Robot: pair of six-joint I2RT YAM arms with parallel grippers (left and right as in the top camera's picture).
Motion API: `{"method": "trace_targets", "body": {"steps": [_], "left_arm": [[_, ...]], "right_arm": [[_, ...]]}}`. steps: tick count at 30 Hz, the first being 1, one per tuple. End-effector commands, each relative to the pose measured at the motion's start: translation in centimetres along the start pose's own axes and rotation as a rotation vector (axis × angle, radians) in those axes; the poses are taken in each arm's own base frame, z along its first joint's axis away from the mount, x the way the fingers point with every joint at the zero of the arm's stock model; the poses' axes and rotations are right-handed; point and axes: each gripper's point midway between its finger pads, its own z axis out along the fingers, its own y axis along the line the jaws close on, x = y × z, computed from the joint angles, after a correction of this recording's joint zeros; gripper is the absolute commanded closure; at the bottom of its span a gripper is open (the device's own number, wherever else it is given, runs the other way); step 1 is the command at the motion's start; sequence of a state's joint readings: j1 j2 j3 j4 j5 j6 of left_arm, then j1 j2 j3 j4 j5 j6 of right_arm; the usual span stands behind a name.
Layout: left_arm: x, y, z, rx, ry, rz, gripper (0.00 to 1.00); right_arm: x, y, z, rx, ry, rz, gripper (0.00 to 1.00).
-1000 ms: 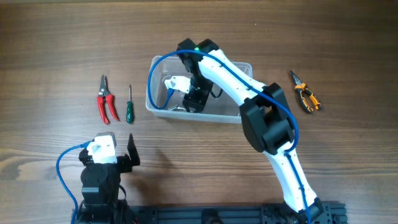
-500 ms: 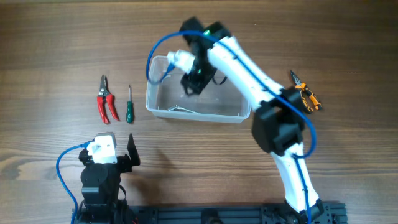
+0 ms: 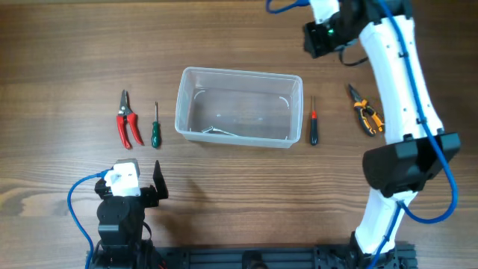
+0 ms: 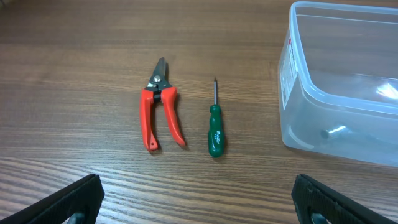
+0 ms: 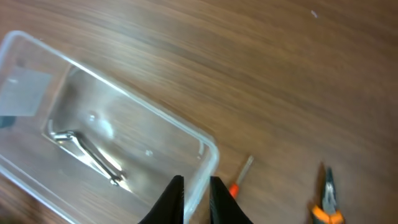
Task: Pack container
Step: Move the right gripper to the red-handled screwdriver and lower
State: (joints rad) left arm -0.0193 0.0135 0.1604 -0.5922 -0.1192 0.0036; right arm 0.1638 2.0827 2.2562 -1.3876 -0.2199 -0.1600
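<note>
Soft, even light falls from above on the wooden table (image 3: 75,45), leaving only faint shadows under the red pruners (image 4: 158,112). Pale glare streaks the clear container (image 5: 149,121); the right wrist view is motion-blurred, the other two sharp

Looks like a robotics lab bench to me, not a proper workshop. Two robot arms, the left arm (image 3: 123,209) and the right arm (image 3: 403,90), stand on a black rail (image 3: 246,258) at the edge of a wood-grain table (image 3: 75,45), and blue cables (image 3: 75,198) loop off them. Red pruners (image 3: 127,119), a green screwdriver (image 3: 155,128), a second screwdriver (image 3: 314,125) and orange pliers (image 3: 366,112) lie spaced out in a tidy row either side of a clear plastic container (image 3: 181,112).
</note>
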Motion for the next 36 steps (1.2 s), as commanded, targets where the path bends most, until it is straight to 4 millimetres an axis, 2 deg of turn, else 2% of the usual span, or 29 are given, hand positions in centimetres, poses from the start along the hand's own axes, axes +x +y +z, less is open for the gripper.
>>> {"method": "trace_targets", "body": {"steps": [1, 5, 7, 9, 12, 16, 19, 21, 27, 30, 36], "left_arm": [[0.1, 0.2, 0.0, -0.011, -0.003, 0.015, 0.0], [0.1, 0.2, 0.0, -0.011, -0.003, 0.015, 0.0], [0.1, 0.2, 0.0, -0.011, -0.003, 0.015, 0.0], [0.1, 0.2, 0.0, -0.011, -0.003, 0.015, 0.0], [0.1, 0.2, 0.0, -0.011, -0.003, 0.015, 0.0], [0.1, 0.2, 0.0, -0.011, -0.003, 0.015, 0.0], [0.1, 0.2, 0.0, -0.011, -0.003, 0.015, 0.0], [0.1, 0.2, 0.0, -0.011, -0.003, 0.015, 0.0], [0.1, 0.2, 0.0, -0.011, -0.003, 0.015, 0.0], [0.1, 0.2, 0.0, -0.011, -0.003, 0.015, 0.0], [0.1, 0.2, 0.0, -0.011, -0.003, 0.015, 0.0]], "right_arm": [[0.6, -2.7, -1.5, 0.039, -0.004, 0.068, 0.82], [1.8, -4.5, -1.7, 0.049, 0.022, 0.137, 0.74], [2.1, -4.8, -1.6, 0.056, 0.035, 0.148, 0.74], [2.9, -5.6, -1.0, 0.097, 0.068, 0.181, 0.79], [4.8, -6.4, 0.6, 0.134, 0.144, 0.212, 0.84], [8.2, -6.8, 4.1, 0.138, 0.252, 0.285, 0.86], [10.4, -6.8, 6.4, 0.143, 0.313, 0.349, 0.86], [12.1, -6.7, 7.6, 0.145, 0.357, 0.393, 0.78], [15.8, -6.3, 9.8, 0.134, 0.456, 0.414, 0.69], [16.8, -5.6, 10.7, 0.098, 0.475, 0.426, 0.68], [17.5, -4.6, 11.9, 0.083, 0.481, 0.462, 0.68]]}}
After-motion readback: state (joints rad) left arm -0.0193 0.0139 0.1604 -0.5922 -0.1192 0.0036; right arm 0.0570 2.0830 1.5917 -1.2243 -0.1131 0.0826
